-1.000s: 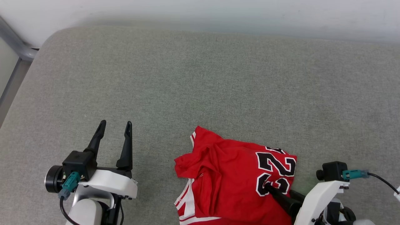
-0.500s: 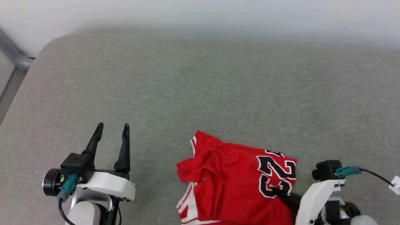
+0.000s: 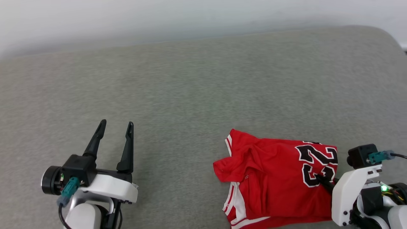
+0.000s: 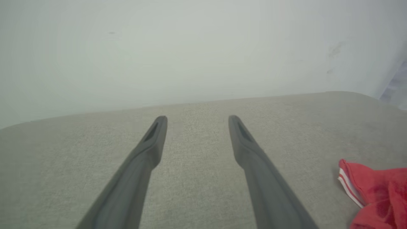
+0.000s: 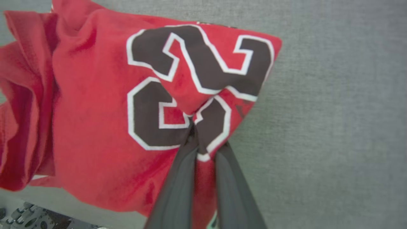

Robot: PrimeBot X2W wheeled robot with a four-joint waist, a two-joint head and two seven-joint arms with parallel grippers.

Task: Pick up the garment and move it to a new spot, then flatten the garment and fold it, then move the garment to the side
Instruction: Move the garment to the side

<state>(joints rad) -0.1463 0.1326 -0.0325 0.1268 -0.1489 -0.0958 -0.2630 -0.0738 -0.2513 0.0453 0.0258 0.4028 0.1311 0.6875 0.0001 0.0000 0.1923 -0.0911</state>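
Two dark fingers of the right gripper (image 5: 194, 128) are clenched on a small pinch of the garment (image 5: 95, 133), at the lower edge of its black, white-outlined number, where the cloth puckers into a peak between the tips. In the head view the garment (image 3: 273, 181) lies crumpled at the lower right of the frame on the grey cushion (image 3: 190, 95), one white-striped edge turned up at its upper left and more striped trim along its bottom. The left gripper (image 3: 116, 124) sits at the lower left with its fingers spread and nothing between them, well apart from the cloth. The fabric looks thin, light and limp, with a sheen that suggests it may slide out of a shallow pinch. Held at one point, it would likely hang and bunch. For flattening, a deeper hold at the shoulders or hem corners, one in each gripper, seems the better choice.
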